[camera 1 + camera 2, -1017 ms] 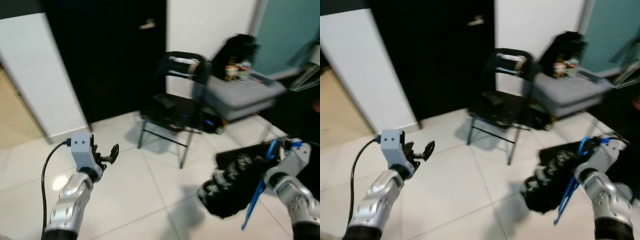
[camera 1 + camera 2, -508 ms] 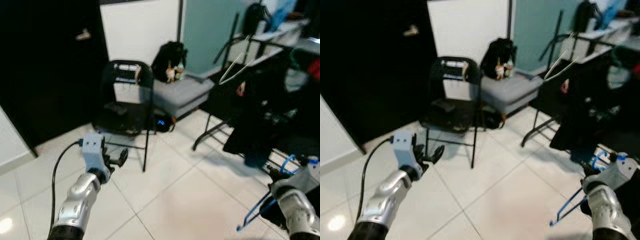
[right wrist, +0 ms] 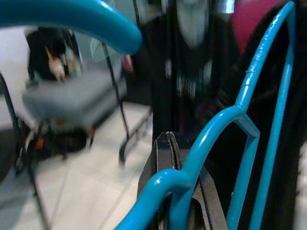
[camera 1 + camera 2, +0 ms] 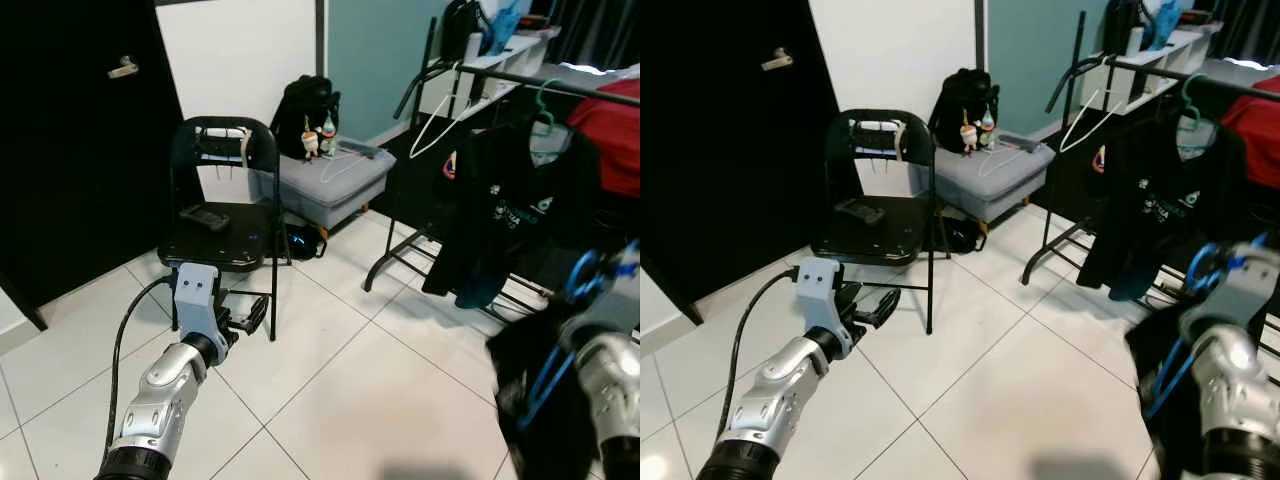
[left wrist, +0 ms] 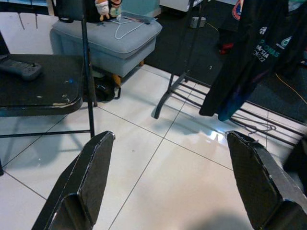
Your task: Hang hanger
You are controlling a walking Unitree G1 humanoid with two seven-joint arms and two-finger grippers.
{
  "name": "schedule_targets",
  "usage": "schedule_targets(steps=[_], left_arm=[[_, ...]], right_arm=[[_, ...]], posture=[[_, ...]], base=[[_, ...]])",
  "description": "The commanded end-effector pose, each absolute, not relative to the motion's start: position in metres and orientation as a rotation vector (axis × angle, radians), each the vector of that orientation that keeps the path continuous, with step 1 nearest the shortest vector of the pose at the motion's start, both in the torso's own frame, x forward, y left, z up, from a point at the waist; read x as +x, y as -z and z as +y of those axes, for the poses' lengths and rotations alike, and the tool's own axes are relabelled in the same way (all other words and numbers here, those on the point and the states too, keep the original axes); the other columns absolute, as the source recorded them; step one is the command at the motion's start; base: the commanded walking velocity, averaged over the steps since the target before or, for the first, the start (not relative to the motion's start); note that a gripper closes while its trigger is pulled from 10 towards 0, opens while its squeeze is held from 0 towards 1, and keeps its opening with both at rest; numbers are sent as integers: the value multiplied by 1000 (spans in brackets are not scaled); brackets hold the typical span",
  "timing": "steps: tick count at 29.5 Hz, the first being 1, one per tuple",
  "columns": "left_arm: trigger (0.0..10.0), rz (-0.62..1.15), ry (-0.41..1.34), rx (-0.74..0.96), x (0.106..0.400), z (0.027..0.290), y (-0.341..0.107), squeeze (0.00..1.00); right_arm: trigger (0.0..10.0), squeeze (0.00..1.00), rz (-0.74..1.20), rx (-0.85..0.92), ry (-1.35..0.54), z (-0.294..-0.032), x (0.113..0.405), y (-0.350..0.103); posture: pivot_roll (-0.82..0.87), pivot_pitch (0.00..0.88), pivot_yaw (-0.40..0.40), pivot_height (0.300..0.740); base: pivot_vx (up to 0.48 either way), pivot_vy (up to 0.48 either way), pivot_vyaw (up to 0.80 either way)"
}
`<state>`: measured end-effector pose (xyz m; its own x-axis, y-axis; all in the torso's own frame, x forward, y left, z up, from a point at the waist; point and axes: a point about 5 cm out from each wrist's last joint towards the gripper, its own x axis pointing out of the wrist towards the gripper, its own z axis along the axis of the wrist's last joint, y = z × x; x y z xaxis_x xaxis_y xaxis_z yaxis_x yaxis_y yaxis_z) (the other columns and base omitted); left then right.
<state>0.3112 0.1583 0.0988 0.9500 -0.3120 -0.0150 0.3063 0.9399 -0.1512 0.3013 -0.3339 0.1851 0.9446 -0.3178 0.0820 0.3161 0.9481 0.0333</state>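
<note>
A blue wire hanger [image 4: 548, 372] carrying a black garment [image 4: 520, 400] sits low at my right, blurred, in front of the clothes rack. My right gripper [image 3: 169, 143] is shut on the blue hanger [image 3: 240, 115], its two fingers pressed together around the wire. The rack's black rail [image 4: 545, 84] runs across the upper right, with a black T-shirt [image 4: 505, 215], a red garment [image 4: 610, 110] and a bare white hanger [image 4: 433, 123] on it. My left gripper [image 5: 175, 184] is open and holds nothing, hovering over the tiles near the chair.
A black folding chair [image 4: 222, 205] with a remote [image 4: 205, 216] on its seat stands ahead on the left. Behind it are a grey padded stool [image 4: 320, 182] and a black backpack [image 4: 305, 105]. A dark door [image 4: 80, 140] is at the left. White floor tiles [image 4: 370, 400] lie between me and the rack.
The whole view has swung right, bringing the clothes rack and its hanging garments closer. The right gripper still grips the blue hanger, now higher in view. The left gripper stays open.
</note>
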Motion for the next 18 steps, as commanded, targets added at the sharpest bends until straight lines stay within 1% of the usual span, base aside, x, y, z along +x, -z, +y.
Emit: schedule_targets(steps=[1, 2, 4, 6, 8, 9, 10, 11, 13, 16, 17, 18], left_arm=[[10000, 17, 328, -155, 310, 158, -101, 0], [10000, 17, 328, -155, 310, 158, -101, 0], [10000, -18, 364, -156, 314, 150, -107, 0], [10000, -18, 364, -156, 314, 150, -107, 0], [10000, -80, 454, -163, 319, 132, -124, 0], [10000, -80, 454, -163, 319, 132, -124, 0], [10000, -121, 502, -170, 322, 121, -137, 0], [10000, -121, 502, -170, 322, 121, -137, 0], [10000, -206, 567, -200, 328, 104, -165, 0], [10000, -206, 567, -200, 328, 104, -165, 0], [10000, -238, 586, -218, 330, 97, -176, 0], [10000, -296, 632, -264, 330, 83, -194, 0]], right_arm=[[10000, 0, -178, -53, 309, -331, 303, -208], [10000, 0, -178, -53, 309, -331, 303, -208], [10000, 0, -337, -155, 236, -318, 313, -259], [10000, 0, -337, -155, 236, -318, 313, -259], [10000, 0, -482, -169, 123, -297, 324, -313], [10000, 0, -482, -169, 123, -297, 324, -313], [10000, 0, -524, -163, 71, -288, 328, -334], [10000, 0, -524, -163, 71, -288, 328, -334], [10000, 0, -551, -160, 0, -278, 335, -358], [10000, 0, -551, -160, 0, -278, 335, -358], [10000, 0, -555, -169, -17, -275, 338, -364], [10000, 0, -553, -172, -30, -272, 342, -368]], posture=[[-167, 0, 26, 740], [-167, 0, 26, 740], [-172, 0, 29, 740], [-172, 0, 29, 740], [-170, 0, 16, 740], [-170, 0, 16, 740], [-168, 0, 8, 740], [-168, 0, 8, 740], [-169, 0, 0, 740], [-169, 0, 0, 740], [-170, 0, -1, 740], [-169, 0, -6, 740]], base=[[0, 0, 0], [0, 0, 0], [0, 0, 0], [0, 0, 0], [0, 0, 0], [0, 0, 0], [0, 0, 0], [0, 0, 0], [0, 0, 0], [0, 0, 0], [0, 0, 0], [0, 0, 0]])
